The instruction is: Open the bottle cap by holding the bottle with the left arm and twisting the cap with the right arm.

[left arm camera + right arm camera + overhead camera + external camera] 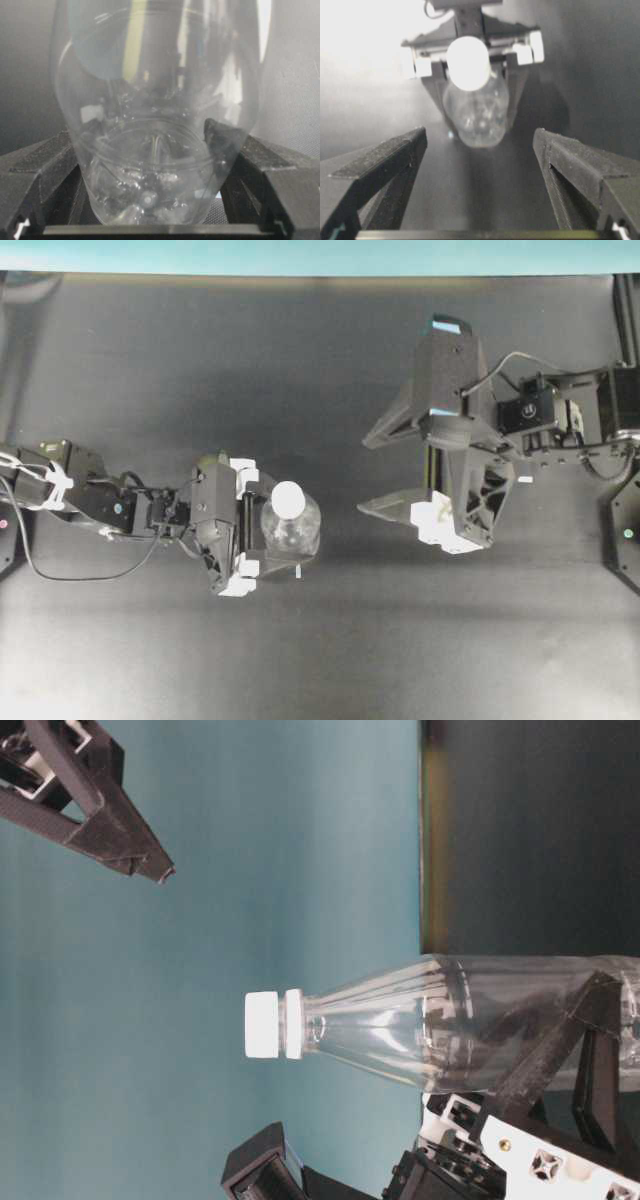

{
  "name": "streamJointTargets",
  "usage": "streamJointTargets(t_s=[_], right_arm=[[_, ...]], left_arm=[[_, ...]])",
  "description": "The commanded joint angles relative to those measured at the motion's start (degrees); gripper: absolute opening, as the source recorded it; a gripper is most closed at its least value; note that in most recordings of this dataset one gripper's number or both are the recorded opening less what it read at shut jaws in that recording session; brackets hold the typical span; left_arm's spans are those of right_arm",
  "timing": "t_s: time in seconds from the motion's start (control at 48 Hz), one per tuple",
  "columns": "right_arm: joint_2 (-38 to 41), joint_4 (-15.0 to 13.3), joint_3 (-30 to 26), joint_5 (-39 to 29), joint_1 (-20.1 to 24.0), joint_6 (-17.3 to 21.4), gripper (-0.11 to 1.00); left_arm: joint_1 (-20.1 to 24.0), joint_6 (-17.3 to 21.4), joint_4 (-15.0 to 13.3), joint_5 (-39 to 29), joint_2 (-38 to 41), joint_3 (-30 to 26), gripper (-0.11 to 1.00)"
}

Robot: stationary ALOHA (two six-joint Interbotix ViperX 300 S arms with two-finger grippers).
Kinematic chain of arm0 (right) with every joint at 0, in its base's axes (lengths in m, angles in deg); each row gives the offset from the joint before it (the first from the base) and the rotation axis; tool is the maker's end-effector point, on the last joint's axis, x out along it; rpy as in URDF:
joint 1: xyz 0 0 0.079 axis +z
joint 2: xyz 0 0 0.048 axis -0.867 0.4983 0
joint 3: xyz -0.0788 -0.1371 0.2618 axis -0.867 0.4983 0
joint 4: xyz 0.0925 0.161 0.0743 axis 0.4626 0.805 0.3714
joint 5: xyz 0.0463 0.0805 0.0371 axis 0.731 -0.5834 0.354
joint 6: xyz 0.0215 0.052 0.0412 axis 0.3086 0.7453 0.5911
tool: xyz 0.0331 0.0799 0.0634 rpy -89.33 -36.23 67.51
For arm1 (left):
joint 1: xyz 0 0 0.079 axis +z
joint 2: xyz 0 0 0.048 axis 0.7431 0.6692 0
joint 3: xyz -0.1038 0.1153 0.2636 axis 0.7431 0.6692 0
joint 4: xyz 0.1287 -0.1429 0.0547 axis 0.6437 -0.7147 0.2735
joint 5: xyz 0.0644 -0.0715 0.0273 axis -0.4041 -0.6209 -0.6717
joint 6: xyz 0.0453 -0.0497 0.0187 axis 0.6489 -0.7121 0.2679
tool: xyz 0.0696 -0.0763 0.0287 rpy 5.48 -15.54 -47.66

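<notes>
The empty bottle [291, 530] stands on the tabletop [300, 360], gripped low by the left tool [250, 530]; light, thin-walled and slick, so the wide-open right tool [385, 475] should pinch only its cap [288, 500].

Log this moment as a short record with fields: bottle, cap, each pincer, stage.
bottle: clear bottle, upright on the dark table
cap: white cap, on the bottle, nothing touching it
left pincer: left pincer closed around the bottle's lower body
right pincer: right pincer wide open, apart from the bottle, holding nothing
stage: bottle held; cap not yet gripped
</notes>
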Motion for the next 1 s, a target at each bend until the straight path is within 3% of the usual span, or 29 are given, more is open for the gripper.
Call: streamJointTargets(t_s=[0.0,0.978], right_arm=[[-0.7,0.1,-0.4,0.5,0.3,0.4,0.82],[-0.7,0.1,0.4,0.4,0.4,0.4,0.82]], left_arm=[[-0.3,-0.1,0.1,-0.1,0.0,-0.4,0.82],[-0.4,-0.2,0.1,-1.2,0.0,-0.7,0.82]])
